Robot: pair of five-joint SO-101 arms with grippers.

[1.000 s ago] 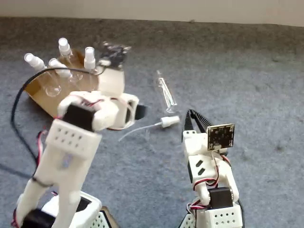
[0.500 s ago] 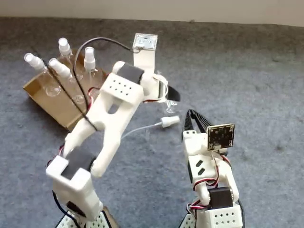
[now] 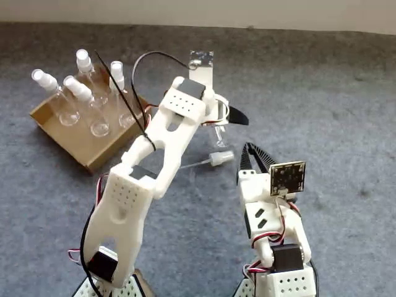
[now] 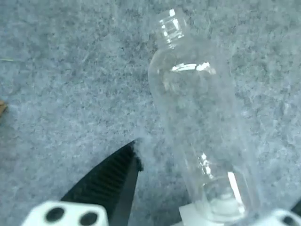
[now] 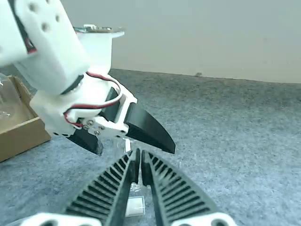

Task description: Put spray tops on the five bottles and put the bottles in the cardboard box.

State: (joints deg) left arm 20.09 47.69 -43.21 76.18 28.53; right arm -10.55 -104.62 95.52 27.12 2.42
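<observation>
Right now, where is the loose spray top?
In the high view the spray top lies on the carpet close beside the right gripper, between it and the cardboard box.

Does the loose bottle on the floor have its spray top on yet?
Off: the bottle has a bare, open neck, and a spray top lies apart from it nearby.

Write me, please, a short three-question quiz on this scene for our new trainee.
1. True or false: the bottle at the left gripper is capped.
2. How many capped bottles stand in the cardboard box? A three, B four, C five.
3. Fill in: the right gripper is ___ (open or shut).
Key: 1 false; 2 B; 3 shut.
</observation>
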